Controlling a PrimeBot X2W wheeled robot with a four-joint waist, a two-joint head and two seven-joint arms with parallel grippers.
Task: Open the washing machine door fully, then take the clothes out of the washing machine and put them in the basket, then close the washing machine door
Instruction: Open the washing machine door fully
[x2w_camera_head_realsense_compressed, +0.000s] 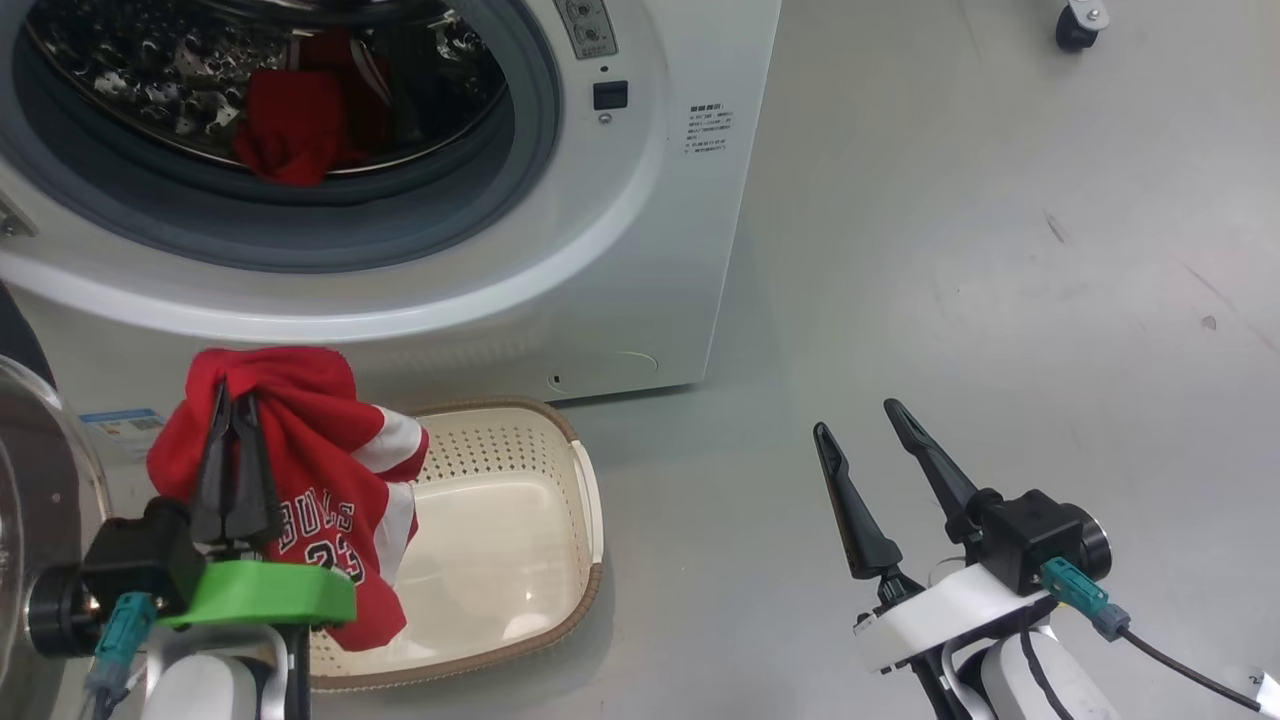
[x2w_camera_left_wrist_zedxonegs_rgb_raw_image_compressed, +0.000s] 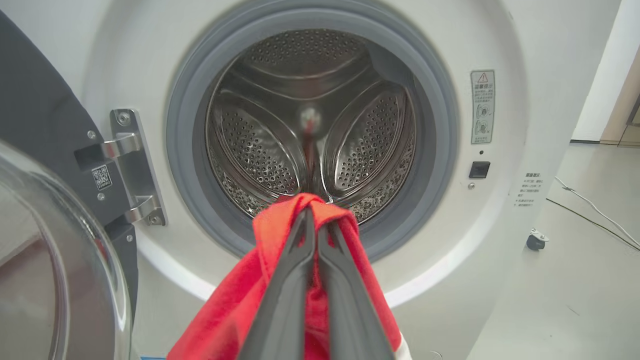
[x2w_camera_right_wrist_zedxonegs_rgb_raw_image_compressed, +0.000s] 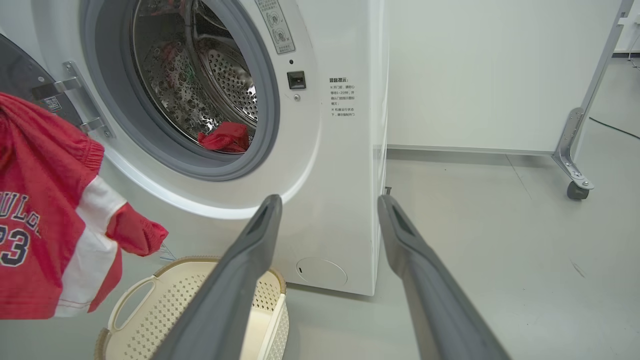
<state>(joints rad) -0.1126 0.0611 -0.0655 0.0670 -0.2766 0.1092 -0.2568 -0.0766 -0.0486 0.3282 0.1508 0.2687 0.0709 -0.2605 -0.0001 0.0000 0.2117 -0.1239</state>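
**Held jersey above the basket's left rim**

The left gripper (x2w_camera_head_realsense_compressed: 235, 400) was pressed together, pinching a bunched fold of the red jersey (x2w_camera_head_realsense_compressed: 335, 480). The cloth draped over its fingertips and hung straight down, long axis vertical. The basket (x2w_camera_head_realsense_compressed: 592, 500) stood on the floor (x2w_camera_head_realsense_compressed: 950, 250) just before the lower front edge of the machine (x2w_camera_head_realsense_compressed: 640, 250), below the gripper and toward the robot's right. In the head view the jersey overlapped the basket's left rim, so release seemingly called for a short shift rightward and down, toward the basket's middle. The right gripper (x2w_camera_head_realsense_compressed: 855, 417), fingers spread and holding nothing, hovered over bare floor well apart from the basket's right rim; the left arm was the nearer. The door (x2w_camera_head_realsense_compressed: 35, 470) stood swung open at left. A second garment (x2w_camera_head_realsense_compressed: 290, 125) lay at the front lip of the drum (x2w_camera_head_realsense_compressed: 150, 70).
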